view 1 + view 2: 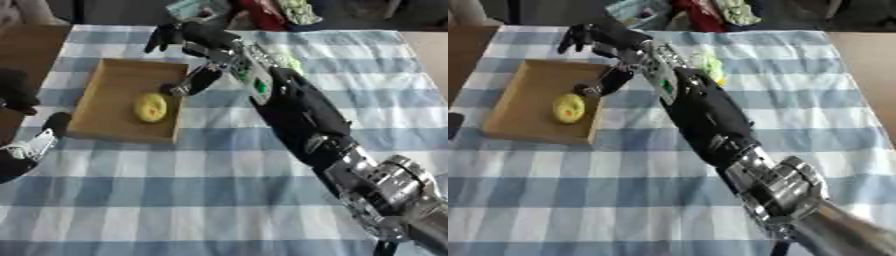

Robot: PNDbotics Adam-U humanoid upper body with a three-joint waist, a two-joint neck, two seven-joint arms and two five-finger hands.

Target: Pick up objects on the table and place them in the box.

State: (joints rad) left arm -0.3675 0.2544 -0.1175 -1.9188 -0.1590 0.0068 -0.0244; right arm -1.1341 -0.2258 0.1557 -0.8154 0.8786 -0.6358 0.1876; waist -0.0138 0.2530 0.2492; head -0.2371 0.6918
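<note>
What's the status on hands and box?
Right robot hand open above the shallow wooden box's far edge. Round yellow fruit inside. Left robot hand idle, lower left.

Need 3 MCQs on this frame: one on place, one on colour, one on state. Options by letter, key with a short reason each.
1. Where is the yellow round object?
A. Inside the wooden box
B. On the cloth right of the box
C. In the right hand

2. What colours is the tablecloth?
A. Red and white
B. Blue and white check
C. Plain green

3. What is the right hand doing?
A. Curled round the yellow object
B. Lying flat on the cloth
C. Holding nothing, at the box's far right corner

Key: 1 A, it lies on the box floor. 2 B, blue and white squares show. 3 C, nothing shows between its fingers.
</note>
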